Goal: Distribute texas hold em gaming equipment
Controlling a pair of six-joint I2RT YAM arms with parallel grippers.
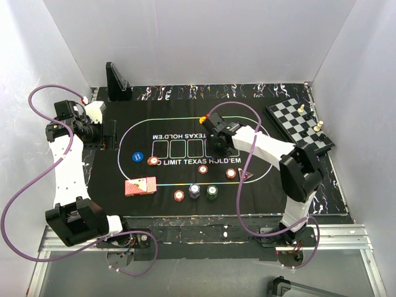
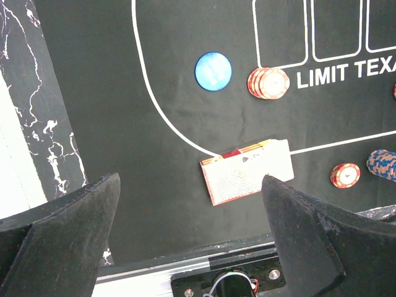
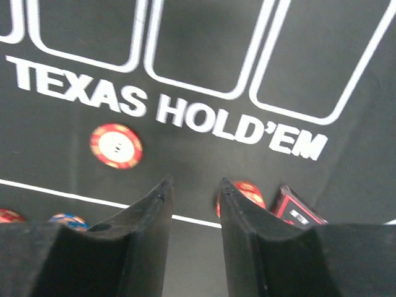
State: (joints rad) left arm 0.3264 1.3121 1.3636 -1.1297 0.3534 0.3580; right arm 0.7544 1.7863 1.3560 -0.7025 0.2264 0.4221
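The red-backed cards [image 2: 247, 170] lie in a slightly fanned rectangular stack on the felt-like black mat [image 2: 93, 93], straddling its white printed line. Flat round chips sit nearby: a plain blue chip [image 2: 213, 70] and a slumped red-and-white stack [image 2: 268, 82]. The left tool [image 2: 190, 179] hangs high above the cards, its rough dark fingers spread wide and empty. The right arm reaches over the mat's lettering. Its right tool [image 3: 195, 182] is narrowly parted and empty, near a striped chip [image 3: 116, 146]. The dark triangular marker [image 3: 297, 207] is partly hidden behind one finger.
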